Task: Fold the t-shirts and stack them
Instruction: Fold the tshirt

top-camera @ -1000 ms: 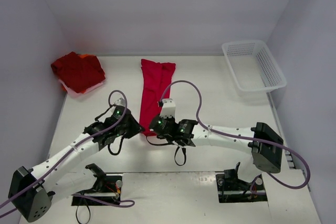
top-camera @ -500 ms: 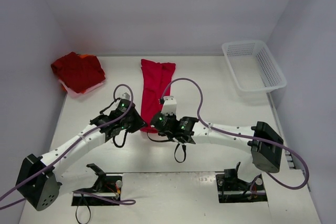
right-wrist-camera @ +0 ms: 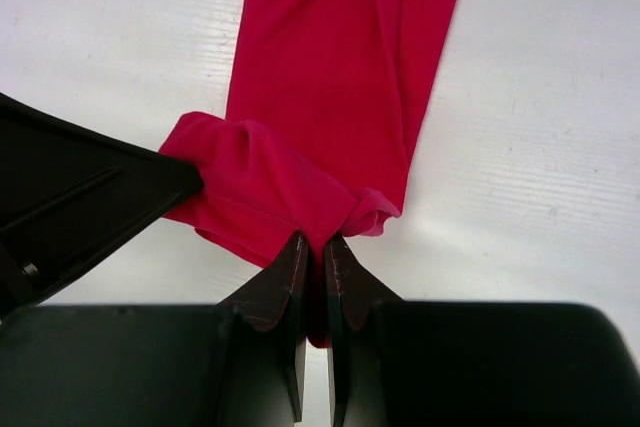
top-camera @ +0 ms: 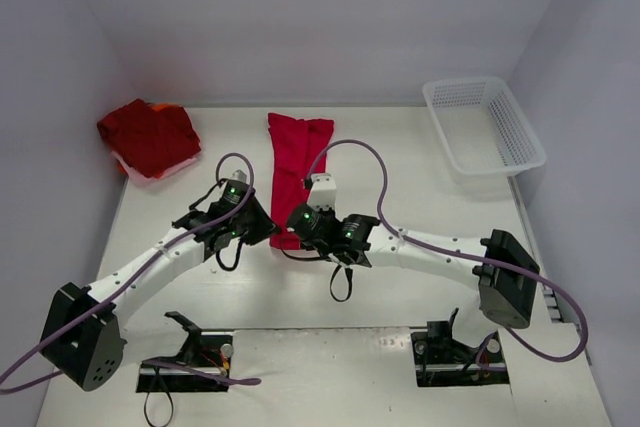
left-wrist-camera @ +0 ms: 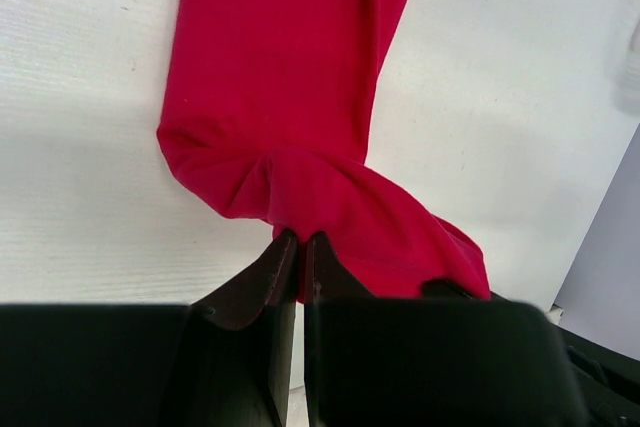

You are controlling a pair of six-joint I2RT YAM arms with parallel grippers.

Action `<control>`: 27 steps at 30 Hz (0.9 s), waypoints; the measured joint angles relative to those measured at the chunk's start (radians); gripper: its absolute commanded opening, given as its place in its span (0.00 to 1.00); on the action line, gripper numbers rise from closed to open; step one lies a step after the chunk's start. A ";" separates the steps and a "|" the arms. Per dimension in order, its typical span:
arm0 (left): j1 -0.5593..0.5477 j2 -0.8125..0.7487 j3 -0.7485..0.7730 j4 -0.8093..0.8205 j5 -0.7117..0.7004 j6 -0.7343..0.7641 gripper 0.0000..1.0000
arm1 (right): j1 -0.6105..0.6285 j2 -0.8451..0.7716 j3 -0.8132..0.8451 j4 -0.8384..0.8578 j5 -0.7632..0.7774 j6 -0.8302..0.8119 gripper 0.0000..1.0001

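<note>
The shirt's point(top-camera: 298, 152) near end has moved forward, pinched tight by the left gripper point(left-wrist-camera: 300, 239) and right gripper point(right-wrist-camera: 315, 239), starting a fold over the cloth ahead.

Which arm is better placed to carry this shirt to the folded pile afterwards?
Probably the left. The left gripper is shut on the shirt at its near end, and the pile lies far left; the right gripper, also gripping, would have to reach across.

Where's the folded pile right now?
Top view: the folded pile sits in the far left corner of the table, left of the long red shirt.
</note>
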 measured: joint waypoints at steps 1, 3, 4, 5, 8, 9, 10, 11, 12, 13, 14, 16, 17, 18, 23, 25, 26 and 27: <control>0.005 0.002 0.001 0.002 0.003 0.004 0.00 | -0.002 0.004 0.005 0.000 0.000 -0.003 0.00; 0.019 0.009 0.006 0.005 0.011 0.012 0.00 | -0.009 0.017 0.014 0.000 0.000 -0.008 0.00; 0.027 0.013 0.009 0.006 0.016 0.016 0.00 | -0.013 0.024 0.017 0.001 0.000 -0.010 0.00; 0.035 0.016 0.013 0.007 0.022 0.018 0.00 | -0.016 0.032 0.021 0.002 0.000 -0.012 0.00; 0.057 0.029 0.025 0.012 0.037 0.027 0.00 | -0.025 0.056 0.032 0.003 0.000 -0.019 0.00; 0.062 0.034 0.029 0.013 0.040 0.030 0.00 | -0.027 0.063 0.036 0.004 0.000 -0.022 0.00; 0.066 0.038 0.032 0.014 0.044 0.032 0.00 | -0.030 0.068 0.038 0.004 0.000 -0.025 0.00; 0.070 0.043 0.036 0.014 0.049 0.036 0.00 | -0.032 0.071 0.041 0.004 0.000 -0.027 0.00; 0.074 0.048 0.040 0.014 0.053 0.039 0.00 | -0.034 0.076 0.045 0.004 0.000 -0.029 0.00; 0.077 0.053 0.044 0.015 0.055 0.042 0.00 | -0.036 0.081 0.049 0.004 0.000 -0.030 0.00; 0.080 0.058 0.047 0.016 0.057 0.042 0.00 | -0.039 0.084 0.050 0.005 0.000 -0.031 0.00; 0.084 0.069 0.049 0.022 0.062 0.043 0.00 | -0.042 0.090 0.051 0.008 0.000 -0.033 0.00; 0.084 0.074 0.049 0.024 0.064 0.043 0.00 | -0.045 0.093 0.051 0.008 0.000 -0.033 0.00; 0.084 0.079 0.049 0.026 0.067 0.043 0.00 | -0.048 0.095 0.051 0.008 0.000 -0.034 0.00; 0.085 0.114 0.060 0.043 0.078 0.045 0.00 | -0.068 0.095 0.058 0.008 -0.001 -0.052 0.00; 0.086 0.125 0.069 0.048 0.079 0.045 0.00 | -0.079 0.095 0.065 0.008 -0.001 -0.059 0.00; 0.086 0.130 0.074 0.051 0.079 0.045 0.00 | -0.083 0.095 0.068 0.008 -0.001 -0.062 0.00; 0.087 0.134 0.080 0.052 0.079 0.045 0.00 | -0.089 0.095 0.071 0.009 -0.001 -0.064 0.00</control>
